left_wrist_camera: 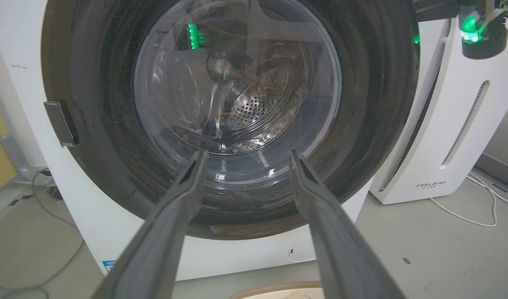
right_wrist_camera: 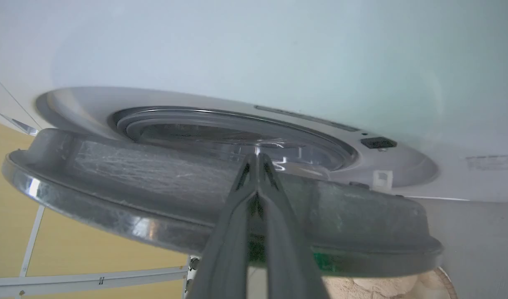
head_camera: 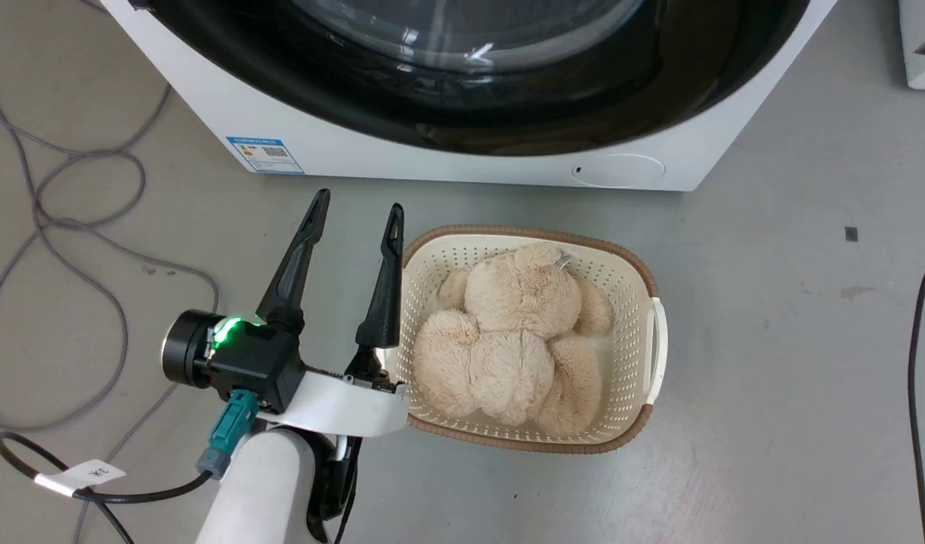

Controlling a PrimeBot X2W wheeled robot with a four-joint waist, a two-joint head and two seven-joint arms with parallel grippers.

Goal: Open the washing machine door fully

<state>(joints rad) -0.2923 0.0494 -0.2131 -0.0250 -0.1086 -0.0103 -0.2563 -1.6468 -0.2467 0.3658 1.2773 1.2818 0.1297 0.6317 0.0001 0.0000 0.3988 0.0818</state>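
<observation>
**Door ajar, right fingers closed over its edge**

Closest to the lens in the right wrist view, the right gripper has its two dark fingers pressed together with nothing visible between them. They reach across the edge of the door, and the tips lie over its inner side; whether they touch it I cannot tell. The door stands slightly off the washer, with a narrow gap between them and the grey ring of the opening behind. Edge-on, its outer rim is glossy and reflective, while the inner band is matte with pale streaks.

Head-on in the left wrist view, the door is a big round black disc covering most of the washer's front. It has a bulging clear bowl at its centre, and the perforated steel drum shows through the glass. A metal hinge sits at that view's left edge of the door. The left gripper points at the lower bowl, fingers wide apart and empty, clear of the door.

Below the door, the white front carries a blue label and a round cap. On the floor before the washer sits a cream basket holding a beige plush toy, with the left gripper just beside it. Grey cables loop across the floor to the left. A white FEELBIRD unit stands beside the washer.
</observation>
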